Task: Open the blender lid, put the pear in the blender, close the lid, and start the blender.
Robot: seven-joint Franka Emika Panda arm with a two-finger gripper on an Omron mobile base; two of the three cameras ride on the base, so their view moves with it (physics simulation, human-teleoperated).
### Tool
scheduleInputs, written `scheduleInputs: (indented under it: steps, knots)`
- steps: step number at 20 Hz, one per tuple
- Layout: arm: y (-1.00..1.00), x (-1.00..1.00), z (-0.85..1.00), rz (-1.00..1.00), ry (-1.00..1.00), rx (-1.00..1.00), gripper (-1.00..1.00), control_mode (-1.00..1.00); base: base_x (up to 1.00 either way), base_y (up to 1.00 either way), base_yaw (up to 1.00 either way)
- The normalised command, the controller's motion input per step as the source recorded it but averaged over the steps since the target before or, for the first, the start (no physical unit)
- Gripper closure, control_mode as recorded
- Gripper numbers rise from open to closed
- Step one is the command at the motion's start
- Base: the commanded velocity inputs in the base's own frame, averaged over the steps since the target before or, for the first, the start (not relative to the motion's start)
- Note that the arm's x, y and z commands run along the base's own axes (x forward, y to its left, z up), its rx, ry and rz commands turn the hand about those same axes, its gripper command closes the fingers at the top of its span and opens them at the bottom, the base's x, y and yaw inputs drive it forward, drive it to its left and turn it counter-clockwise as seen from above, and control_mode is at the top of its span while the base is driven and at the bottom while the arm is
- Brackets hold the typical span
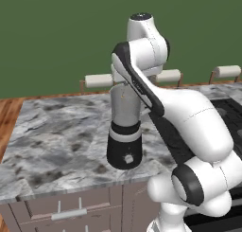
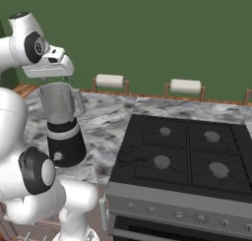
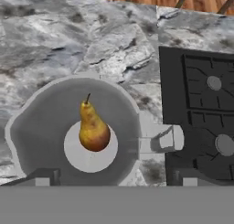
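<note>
The marble counter (image 1: 56,131) spreads over the left and centre of the left base view, with a black gas stove (image 2: 187,151) taking the right half of the right base view. The blender (image 1: 124,127) stands near the counter's front edge at centre frame, jar open at the top, no lid on it. I cannot find the blender lid anywhere in these views.

The gripper (image 2: 49,68) hangs directly above the jar mouth at the upper left of the right base view, likely so that a released fruit falls straight in. In the hand view its two grey finger tips (image 3: 41,176) stand wide apart at the bottom edge, gripping nothing. The pear (image 3: 93,127) sits inside the jar, at the middle of the jar floor, stem toward the top of that frame.

The jar handle (image 3: 162,140) points toward the stove, leaving a narrow gap on that side; open counter lies to the left and behind for lifting away.
</note>
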Motion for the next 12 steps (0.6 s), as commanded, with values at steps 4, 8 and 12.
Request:
scheduleInputs:
  steps: [4,8,12]
  knots:
    - [-0.63,-0.28,0.68,0.0,-0.19,0.01,-1.0,-1.0,0.0,0.0,0.0]
    - [-0.9,-0.28,-0.3,-0.01,-0.01,0.02,-1.0,-1.0,0.0,0.0,0.0]
    - [-1.0,-0.18,-0.98,0.0,0.1,0.01,-1.0,-1.0,0.0,0.0,0.0]
